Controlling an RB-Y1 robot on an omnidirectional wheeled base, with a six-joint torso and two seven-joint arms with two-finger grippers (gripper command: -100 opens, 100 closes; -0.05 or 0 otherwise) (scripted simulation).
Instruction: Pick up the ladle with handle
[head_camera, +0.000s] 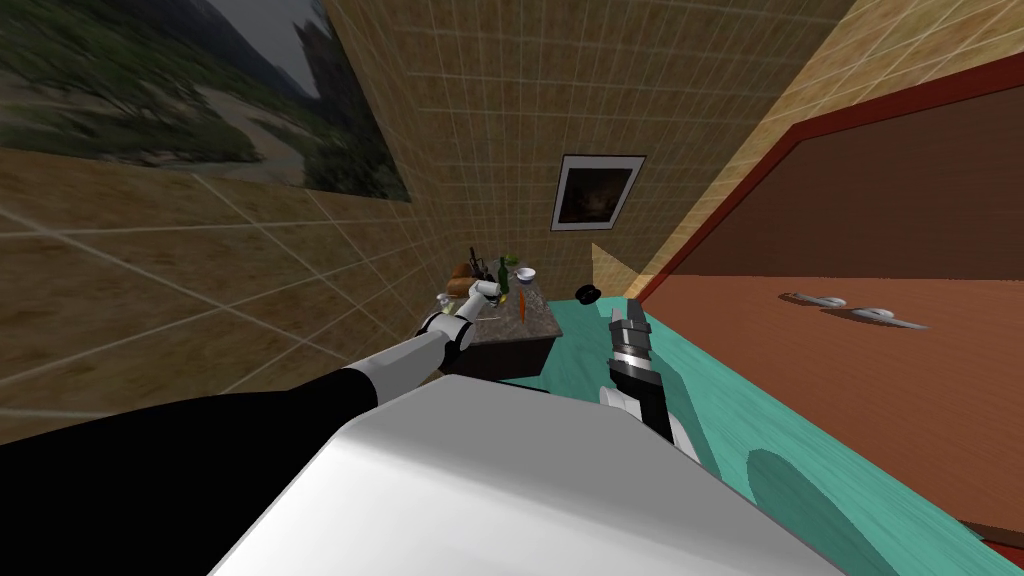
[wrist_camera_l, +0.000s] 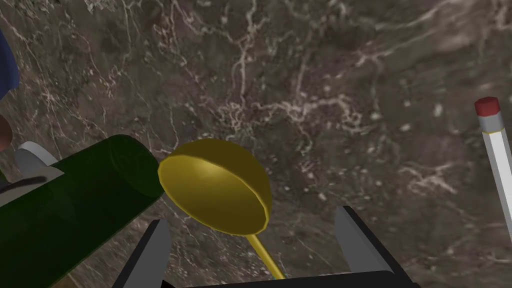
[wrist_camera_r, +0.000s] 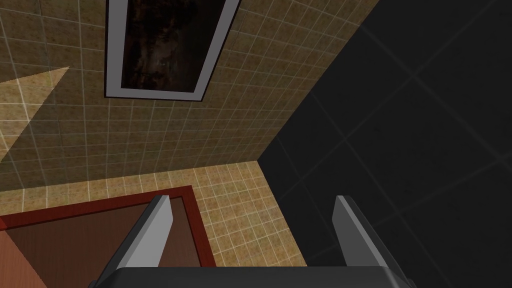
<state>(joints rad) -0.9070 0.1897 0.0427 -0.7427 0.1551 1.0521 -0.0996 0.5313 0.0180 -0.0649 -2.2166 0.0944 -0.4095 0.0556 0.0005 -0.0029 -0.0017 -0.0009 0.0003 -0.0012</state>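
Fingers of my left gripper: apart, straddling the thin handle of the ladle, probably so that closing catches the stem, not the round bowl. Ladle: golden, on the dark marbled bench, not yet clamped. Green bottle: translucent, just beside the bowl, close to one finger, a likely snag. Right gripper: fingers apart, idle, held clear of the bench.

a dark marbled worktop carries a green bottle and a white stick with a red tip, well apart. a white bowl sits near its far edge. off its right edge, a black object lies on the teal floor. a framed picture hangs on the tiled wall.
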